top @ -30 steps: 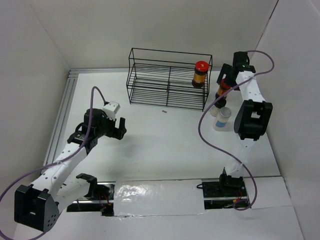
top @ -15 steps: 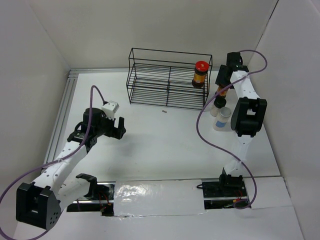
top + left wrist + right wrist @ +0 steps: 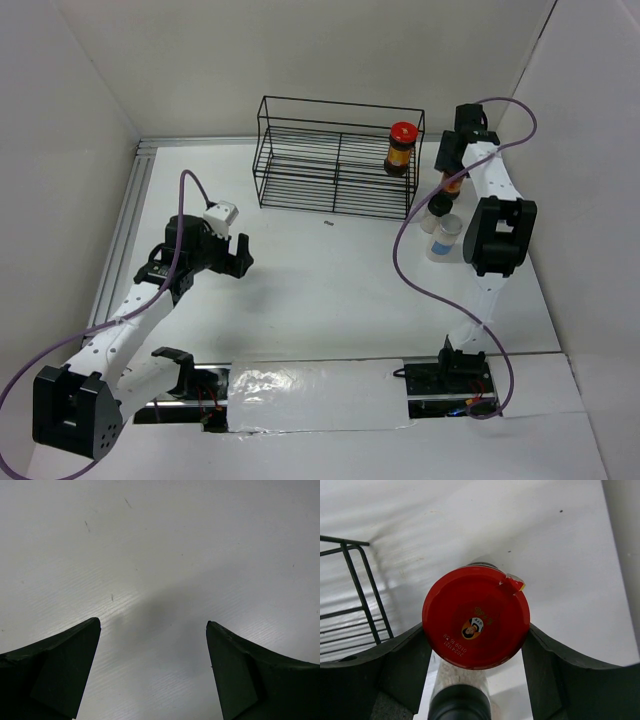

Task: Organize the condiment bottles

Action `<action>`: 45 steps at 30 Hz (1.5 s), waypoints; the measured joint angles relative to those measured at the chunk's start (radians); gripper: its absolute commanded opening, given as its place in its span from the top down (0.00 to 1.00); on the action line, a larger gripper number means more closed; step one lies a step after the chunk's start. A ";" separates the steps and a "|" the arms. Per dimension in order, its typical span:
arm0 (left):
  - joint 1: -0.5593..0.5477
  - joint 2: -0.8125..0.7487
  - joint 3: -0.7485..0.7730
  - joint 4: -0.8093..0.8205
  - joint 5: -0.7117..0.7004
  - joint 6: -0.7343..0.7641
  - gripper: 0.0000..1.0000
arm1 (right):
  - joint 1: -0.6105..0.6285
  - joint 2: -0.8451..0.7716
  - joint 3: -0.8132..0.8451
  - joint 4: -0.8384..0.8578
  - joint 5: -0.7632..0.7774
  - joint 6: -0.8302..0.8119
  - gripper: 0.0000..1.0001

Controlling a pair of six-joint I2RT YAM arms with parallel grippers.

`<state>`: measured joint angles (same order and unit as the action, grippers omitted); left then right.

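Note:
My right gripper (image 3: 452,162) (image 3: 475,626) is shut on the red cap of an amber-brown bottle (image 3: 452,184) (image 3: 476,616), held upright just right of the wire rack (image 3: 338,158). A second amber bottle with a red cap (image 3: 401,147) stands in the rack's right end. The whitish bottle with a black cap (image 3: 440,213) (image 3: 460,702) stands on the table right below the held one. The whitish bottle with a white cap and blue label (image 3: 446,238) stands just in front of it. My left gripper (image 3: 238,258) (image 3: 152,623) is open and empty over bare table at the left.
The black wire rack's corner shows at the left of the right wrist view (image 3: 357,582). White walls enclose the table on three sides; the right wall (image 3: 590,200) is close to the right arm. A small dark speck (image 3: 328,224) lies in front of the rack.
My right gripper with the red-capped bottle has shifted a little left and toward the back, then begun moving back to the right. The left arm has barely moved.

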<state>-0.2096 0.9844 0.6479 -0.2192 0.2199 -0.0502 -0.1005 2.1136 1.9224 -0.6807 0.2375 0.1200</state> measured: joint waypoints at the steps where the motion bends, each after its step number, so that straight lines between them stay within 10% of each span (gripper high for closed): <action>1: 0.000 0.000 0.000 0.004 0.003 0.002 0.01 | 0.000 -0.015 -0.009 -0.001 0.002 -0.008 1.00; 28: 0.002 0.000 0.000 0.022 0.049 0.023 0.01 | 0.021 -0.491 -0.023 -0.161 -0.045 -0.106 1.00; 45: -0.003 0.009 0.026 0.017 0.070 0.051 0.01 | 0.314 -0.532 -0.035 -0.373 -0.578 -0.300 1.00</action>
<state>-0.2131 0.9936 0.6743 -0.2024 0.2901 0.0013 0.2134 1.5818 1.8870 -1.0542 -0.3401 -0.1802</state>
